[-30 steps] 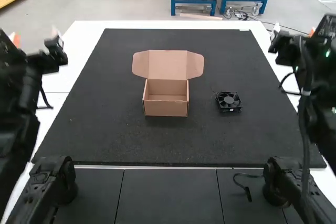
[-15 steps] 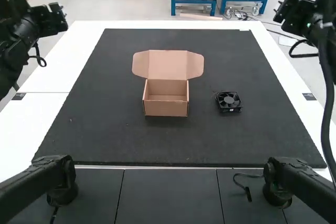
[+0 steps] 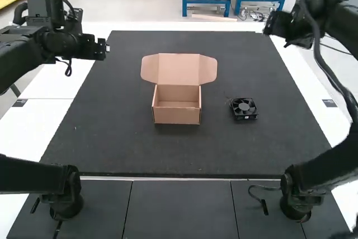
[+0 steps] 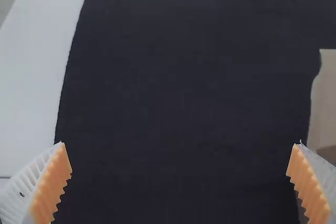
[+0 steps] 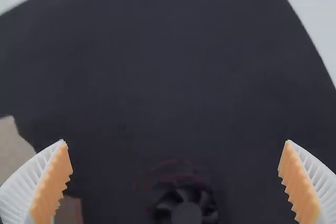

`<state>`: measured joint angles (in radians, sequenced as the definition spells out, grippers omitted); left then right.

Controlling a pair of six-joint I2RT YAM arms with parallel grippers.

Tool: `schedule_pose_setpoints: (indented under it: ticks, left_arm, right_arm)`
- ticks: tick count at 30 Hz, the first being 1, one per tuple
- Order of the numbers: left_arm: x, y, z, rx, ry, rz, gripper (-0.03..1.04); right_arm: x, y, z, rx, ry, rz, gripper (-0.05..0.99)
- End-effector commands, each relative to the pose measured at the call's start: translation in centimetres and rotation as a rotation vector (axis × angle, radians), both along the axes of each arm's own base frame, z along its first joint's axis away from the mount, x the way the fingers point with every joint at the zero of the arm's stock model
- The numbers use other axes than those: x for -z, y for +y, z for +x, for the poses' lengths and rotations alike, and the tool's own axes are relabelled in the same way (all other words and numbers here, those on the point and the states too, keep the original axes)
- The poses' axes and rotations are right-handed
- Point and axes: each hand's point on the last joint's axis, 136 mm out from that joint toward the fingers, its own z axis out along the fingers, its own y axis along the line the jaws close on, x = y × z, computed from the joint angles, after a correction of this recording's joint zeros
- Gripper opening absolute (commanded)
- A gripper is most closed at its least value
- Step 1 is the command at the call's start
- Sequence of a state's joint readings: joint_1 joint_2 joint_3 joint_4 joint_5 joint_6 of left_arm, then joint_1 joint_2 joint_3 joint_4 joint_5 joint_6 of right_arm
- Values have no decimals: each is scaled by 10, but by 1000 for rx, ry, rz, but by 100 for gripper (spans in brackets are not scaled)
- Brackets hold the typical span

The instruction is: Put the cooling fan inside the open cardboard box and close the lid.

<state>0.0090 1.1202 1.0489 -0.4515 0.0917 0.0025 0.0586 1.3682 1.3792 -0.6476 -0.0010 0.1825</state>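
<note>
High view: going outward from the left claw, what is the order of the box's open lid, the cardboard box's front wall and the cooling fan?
1. Open lid: folded back on the far side, nearest the left claw.
2. Cardboard box front wall: on the near side, further toward the camera than the lid.
3. Cooling fan: lying flat to the right of the box, farthest.

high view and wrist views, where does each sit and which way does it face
High view: above and behind, facing forward and down on mat, box, fan; left arm and right arm show.
Left wrist view: on left wrist, facing down at mat and box edge; jaws open.
Right wrist view: on right wrist, facing down at fan; jaws open.
Shared: high and right wrist views both show the fan.
</note>
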Motion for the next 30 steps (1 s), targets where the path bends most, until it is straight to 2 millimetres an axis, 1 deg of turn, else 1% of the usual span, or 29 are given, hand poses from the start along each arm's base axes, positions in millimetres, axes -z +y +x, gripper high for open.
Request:
schedule_pose_setpoints:
  ticks: [1,3,4,7,10,12,15,18,20,23,26,29,30]
  left_arm:
    - [-21,-17,-2,95,-49,13,97]
    - [-16,-27,-4,132,-29,0,97]
    - [-14,-30,-6,142,-17,-3,97]
    - [-7,-45,-13,180,18,-20,97]
    - [3,-62,-25,204,71,-61,97]
    - [7,-72,-32,230,78,-66,97]
    - [7,-88,-42,287,73,-75,97]
    - [11,-98,-49,310,80,-92,97]
    - [13,-103,-51,317,86,-105,97]
    - [10,-106,-51,319,76,-116,97]
    - [4,-106,-47,316,53,-117,97]
    - [0,-106,-46,313,42,-125,97]
    - [-2,-106,-46,312,40,-126,97]
  right_arm:
    - [21,3,5,-57,94,-34,91]
    - [49,5,2,-95,192,-52,91]
    - [59,5,3,-106,218,-62,91]
    - [80,1,8,-127,273,-88,91]
    - [94,-4,12,-156,306,-120,90]
    - [111,-5,13,-164,350,-126,90]
    - [138,-5,14,-191,420,-139,90]
    - [162,-5,13,-230,485,-164,90]
    - [171,-7,13,-256,511,-202,90]
    - [182,-13,11,-299,547,-276,90]
    - [187,-13,11,-326,560,-318,90]
    - [192,-18,15,-327,578,-337,90]
    - [195,-19,13,-335,598,-339,90]
